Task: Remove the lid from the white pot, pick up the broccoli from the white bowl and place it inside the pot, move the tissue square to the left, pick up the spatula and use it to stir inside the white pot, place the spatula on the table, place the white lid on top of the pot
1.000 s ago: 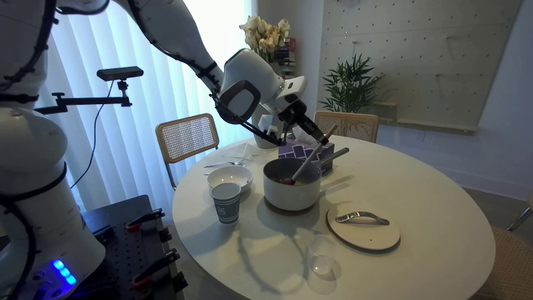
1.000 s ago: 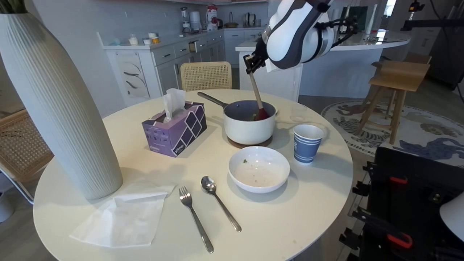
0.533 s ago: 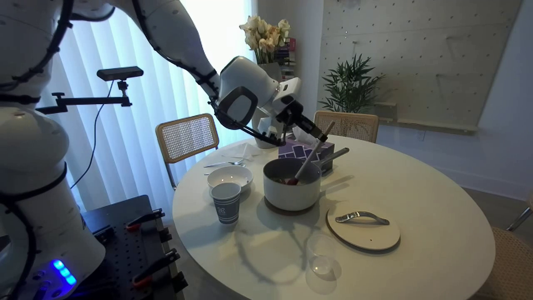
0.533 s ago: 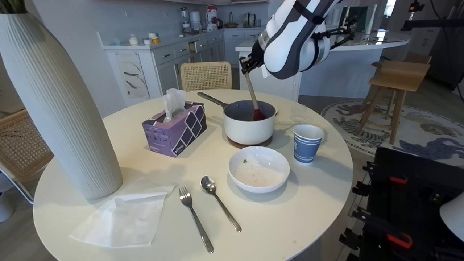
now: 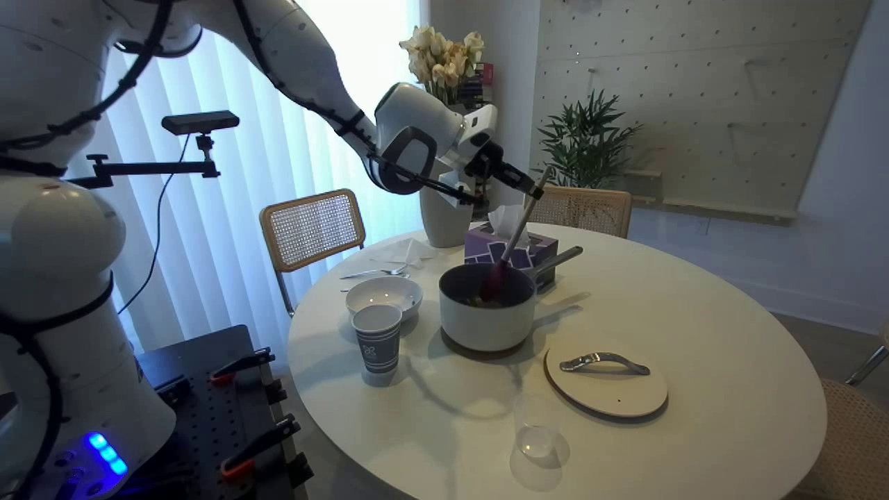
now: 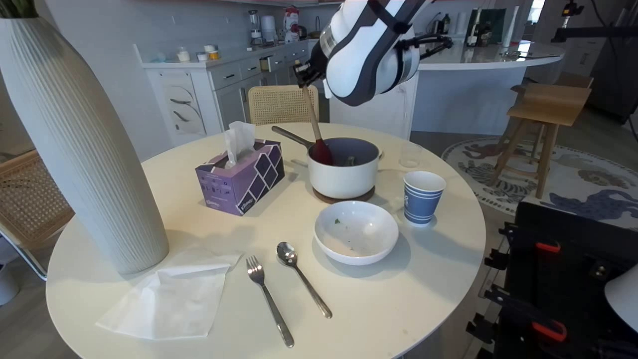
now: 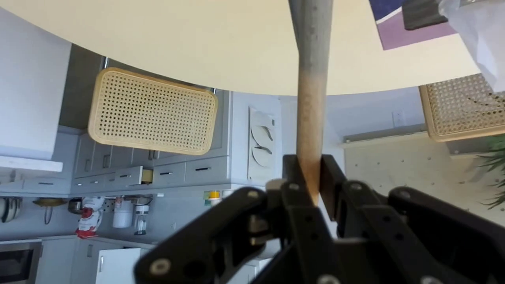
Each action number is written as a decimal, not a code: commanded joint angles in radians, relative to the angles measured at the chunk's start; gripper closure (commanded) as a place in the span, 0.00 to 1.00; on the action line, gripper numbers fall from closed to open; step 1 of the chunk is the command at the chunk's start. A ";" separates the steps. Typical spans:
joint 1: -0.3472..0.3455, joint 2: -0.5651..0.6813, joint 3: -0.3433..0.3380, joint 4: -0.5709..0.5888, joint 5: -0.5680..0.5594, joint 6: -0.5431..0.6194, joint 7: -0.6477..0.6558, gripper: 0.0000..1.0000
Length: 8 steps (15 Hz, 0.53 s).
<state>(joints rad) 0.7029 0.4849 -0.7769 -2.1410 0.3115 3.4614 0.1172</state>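
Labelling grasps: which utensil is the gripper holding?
The red-headed spatula, clamped in the gripper; the fork and spoon lie on the table.

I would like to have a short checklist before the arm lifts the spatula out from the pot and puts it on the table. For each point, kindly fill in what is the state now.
1. Fingers closed on the spatula: ok; the wrist view shows it between them.
2. Red head out of the pot: not ok; its lower part is inside.
3. Pot seated on the brown mat: ok in both exterior views.
4. Lid off the pot: ok; it lies apart from it.
5. Broccoli in the pot: cannot tell; what lies inside is too dim to name.
6. Stirring finished: cannot tell.
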 commanded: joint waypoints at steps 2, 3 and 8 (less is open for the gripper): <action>-0.016 -0.019 0.064 -0.055 -0.012 -0.008 0.022 0.96; -0.016 -0.027 0.073 -0.069 -0.014 -0.027 0.016 0.96; 0.000 -0.064 0.030 -0.092 -0.029 -0.145 -0.025 0.96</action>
<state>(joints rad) 0.6895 0.4795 -0.7289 -2.1872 0.3005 3.4148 0.1216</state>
